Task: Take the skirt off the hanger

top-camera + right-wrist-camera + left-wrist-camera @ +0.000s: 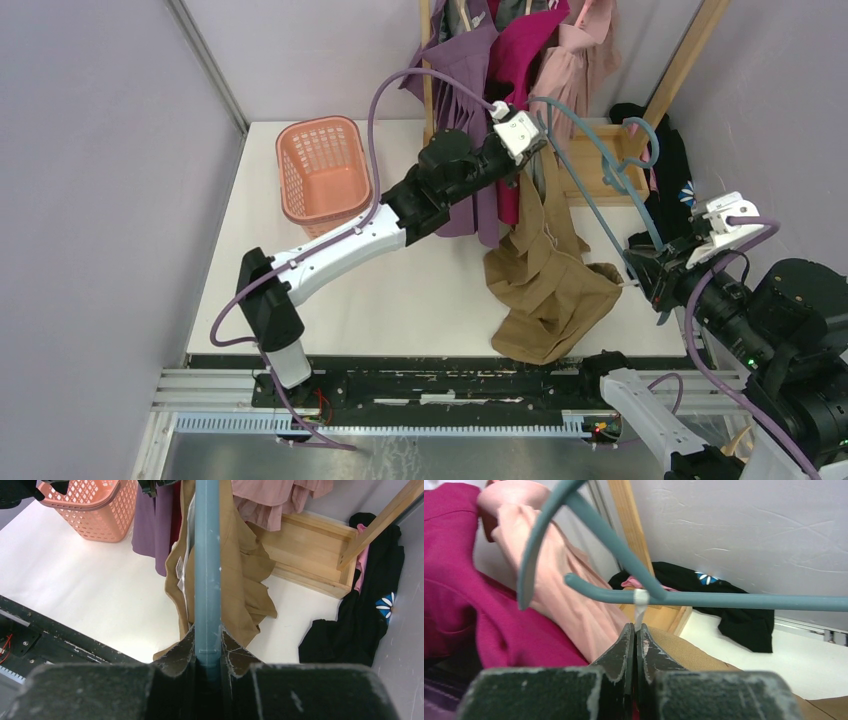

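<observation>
A teal hanger [598,178] is held slanting above the table. My right gripper [642,264] is shut on the hanger's lower end, with the bar [207,555] running up between its jaws [207,637]. A tan skirt [545,285] hangs from the hanger's upper end and piles on the table; it also shows in the right wrist view [240,565]. My left gripper [536,150] is at that upper end. Its jaws [638,628] are shut on a thin white loop [640,611] of the skirt, which wraps the hanger bar [734,600]. Tan cloth [709,652] lies just below.
An orange basket [322,170] stands at the back left. A wooden rack [590,160] at the back holds purple [462,70], magenta [525,45] and pink [585,50] garments. A black garment [672,170] lies at the right wall.
</observation>
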Controlling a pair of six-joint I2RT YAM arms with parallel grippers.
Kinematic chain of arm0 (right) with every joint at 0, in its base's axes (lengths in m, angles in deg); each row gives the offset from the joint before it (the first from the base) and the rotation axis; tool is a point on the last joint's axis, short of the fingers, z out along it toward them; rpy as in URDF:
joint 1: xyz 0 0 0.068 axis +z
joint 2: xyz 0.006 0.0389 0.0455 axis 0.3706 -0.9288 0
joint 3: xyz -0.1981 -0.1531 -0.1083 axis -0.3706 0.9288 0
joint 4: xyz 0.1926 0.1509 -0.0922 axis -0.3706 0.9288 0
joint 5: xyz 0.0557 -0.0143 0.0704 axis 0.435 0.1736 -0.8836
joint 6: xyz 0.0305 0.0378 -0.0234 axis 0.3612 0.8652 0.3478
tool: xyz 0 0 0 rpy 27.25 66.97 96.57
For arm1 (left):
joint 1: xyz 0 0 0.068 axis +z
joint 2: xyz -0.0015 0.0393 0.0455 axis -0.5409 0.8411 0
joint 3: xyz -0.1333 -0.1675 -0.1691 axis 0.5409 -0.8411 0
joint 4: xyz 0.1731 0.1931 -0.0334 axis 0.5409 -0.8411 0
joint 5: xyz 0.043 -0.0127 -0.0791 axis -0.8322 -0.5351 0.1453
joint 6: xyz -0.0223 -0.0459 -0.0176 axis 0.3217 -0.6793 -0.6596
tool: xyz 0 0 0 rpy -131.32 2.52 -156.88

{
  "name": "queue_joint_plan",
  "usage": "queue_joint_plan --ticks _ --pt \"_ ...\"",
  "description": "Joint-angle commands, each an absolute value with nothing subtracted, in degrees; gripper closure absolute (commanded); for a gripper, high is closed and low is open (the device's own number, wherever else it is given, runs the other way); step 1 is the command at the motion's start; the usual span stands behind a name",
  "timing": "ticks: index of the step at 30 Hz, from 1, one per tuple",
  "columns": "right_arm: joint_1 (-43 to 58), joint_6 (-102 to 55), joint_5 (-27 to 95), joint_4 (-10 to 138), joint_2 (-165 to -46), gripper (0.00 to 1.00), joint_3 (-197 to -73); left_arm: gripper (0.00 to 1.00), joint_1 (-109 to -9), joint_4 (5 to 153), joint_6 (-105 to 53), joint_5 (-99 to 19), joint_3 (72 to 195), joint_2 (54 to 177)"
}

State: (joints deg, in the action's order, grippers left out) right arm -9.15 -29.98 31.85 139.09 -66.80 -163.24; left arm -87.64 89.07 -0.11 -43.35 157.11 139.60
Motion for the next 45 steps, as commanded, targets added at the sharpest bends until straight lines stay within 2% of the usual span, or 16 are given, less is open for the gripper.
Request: queue_joint_plan --ticks 1,23,35,39,45 --pt "-9.17 -30.51 32.09 130.33 -66.07 0.99 -162.58 0.97 -85.06 91.26 -1.31 -46.03 161.49 138.83" --pt "-9.19 -26.54 30.58 126.40 -67.48 0.99 -153.45 0.97 -81.43 92.12 -0.89 -45.77 165.79 137.47" --pt "-9.28 -29.04 36.65 128.50 -65.78 0.99 -156.18 0.97 -80.86 91.18 0.31 -46.61 157.64 134.11" --pt "-9.28 -28.17 40.73 122.88 -65.15 0.99 -155.11 0.97 -80.88 91.10 -1.04 -46.32 154.32 132.38" --pt "-9.27 -23.04 41.77 104.51 -64.51 0.99 -146.72 0.97 -80.91 92.63 -5.90 -44.09 150.48 130.48"
